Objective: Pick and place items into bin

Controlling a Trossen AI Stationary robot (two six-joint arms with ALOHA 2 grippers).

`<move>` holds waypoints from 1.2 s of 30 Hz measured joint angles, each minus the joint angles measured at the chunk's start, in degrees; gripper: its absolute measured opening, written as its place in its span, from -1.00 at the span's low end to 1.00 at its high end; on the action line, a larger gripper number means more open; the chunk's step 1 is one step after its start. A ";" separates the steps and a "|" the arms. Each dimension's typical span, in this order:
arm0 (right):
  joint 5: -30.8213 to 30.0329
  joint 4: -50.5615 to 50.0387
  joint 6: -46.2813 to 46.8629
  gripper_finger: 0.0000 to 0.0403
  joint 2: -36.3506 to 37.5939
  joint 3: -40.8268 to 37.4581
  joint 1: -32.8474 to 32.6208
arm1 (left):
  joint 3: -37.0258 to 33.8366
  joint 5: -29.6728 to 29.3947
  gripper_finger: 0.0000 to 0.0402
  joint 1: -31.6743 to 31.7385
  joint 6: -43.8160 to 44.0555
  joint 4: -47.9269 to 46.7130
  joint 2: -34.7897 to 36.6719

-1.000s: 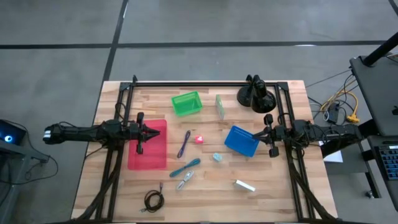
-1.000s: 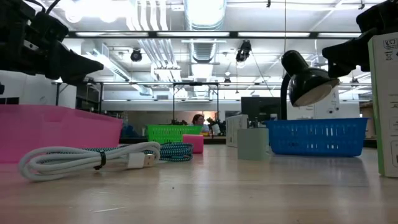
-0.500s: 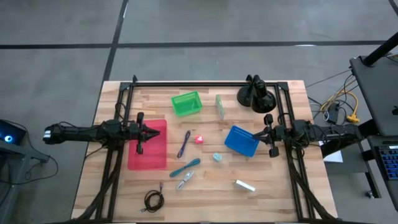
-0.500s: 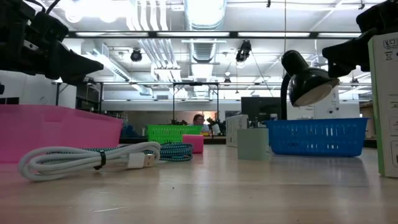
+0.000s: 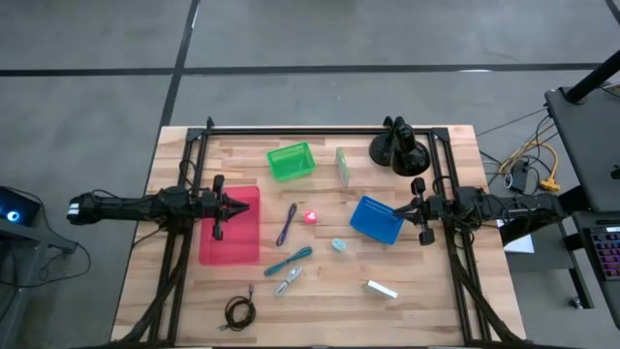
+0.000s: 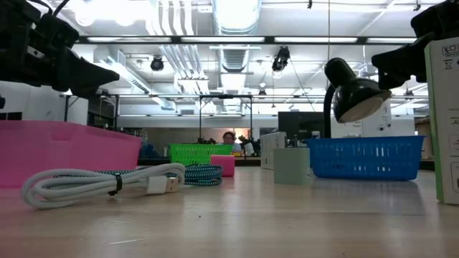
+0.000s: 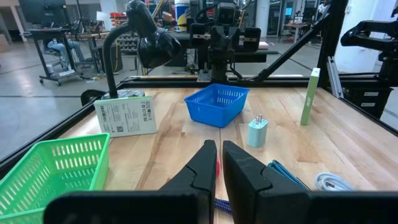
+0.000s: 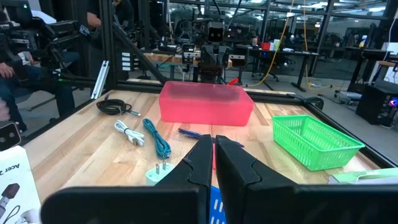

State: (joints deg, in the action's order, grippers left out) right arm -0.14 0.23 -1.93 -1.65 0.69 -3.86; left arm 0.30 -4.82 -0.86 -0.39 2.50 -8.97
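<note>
Both grippers hang shut and empty above the table. My left gripper (image 5: 237,206) is over the pink bin (image 5: 230,233) at the left. My right gripper (image 5: 405,211) is over the right edge of the blue basket (image 5: 374,219). Loose on the wood between them lie a purple cable (image 5: 287,224), a pink-red piece (image 5: 311,217), a pale blue plug (image 5: 338,245), a teal cable (image 5: 289,261), a silver-white cable (image 5: 288,282), a white bar (image 5: 381,289) and a black coiled cable (image 5: 239,311). A pale green block (image 5: 341,165) stands farther back.
A green basket (image 5: 291,161) stands at the far middle and a black desk lamp (image 5: 397,147) at the far right. Black frame rails (image 5: 186,184) run along both sides and the far edge. Bare wood lies toward the near edge.
</note>
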 joint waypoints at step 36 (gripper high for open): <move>-0.02 2.85 -2.24 -0.96 0.02 0.00 0.02 | 0.00 -0.02 -0.94 0.01 -17.96 1.57 -0.02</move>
State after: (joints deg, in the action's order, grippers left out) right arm -0.16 3.08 -4.17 -1.63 0.69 -3.84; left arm 0.30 -4.84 -0.85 -18.35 4.07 -8.99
